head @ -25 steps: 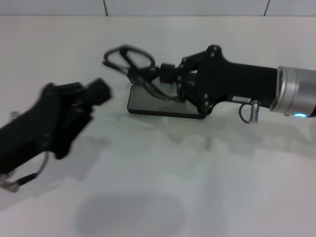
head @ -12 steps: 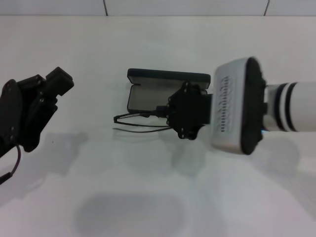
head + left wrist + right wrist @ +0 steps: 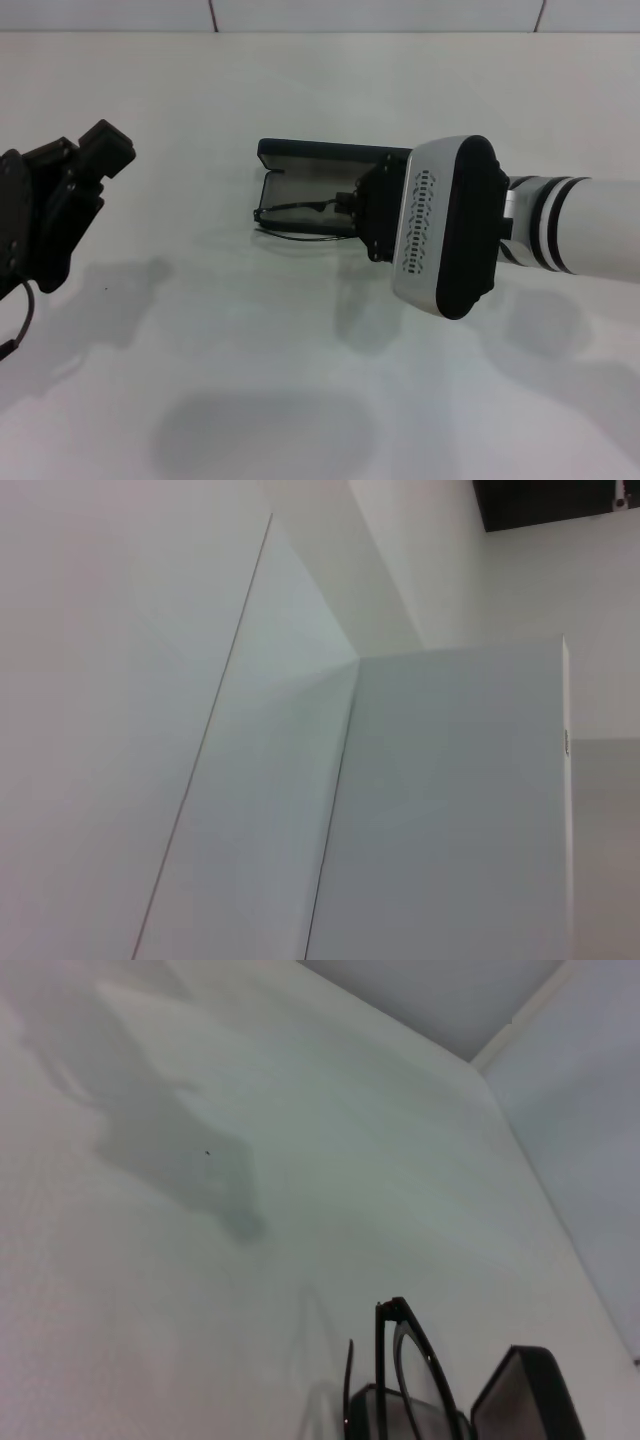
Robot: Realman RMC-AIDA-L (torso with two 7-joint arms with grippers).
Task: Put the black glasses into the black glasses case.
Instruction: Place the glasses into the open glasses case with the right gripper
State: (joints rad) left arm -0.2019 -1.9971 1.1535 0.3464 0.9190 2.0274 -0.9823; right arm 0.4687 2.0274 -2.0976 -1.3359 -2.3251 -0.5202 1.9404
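Since a moment ago, right gripper (image 3: 345, 207) carried the black glasses (image 3: 300, 208) over the open black glasses case (image 3: 300, 160), pinching them; left gripper (image 3: 95, 150), grip unclear, hovers near the tabletop's (image 3: 300, 400) left edge.

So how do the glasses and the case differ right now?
The black glasses are a thin wire-like frame, while the black glasses case is a broad solid box. The glasses are held up at the right gripper, folded; the case rests on the table, lid open. Both are black.
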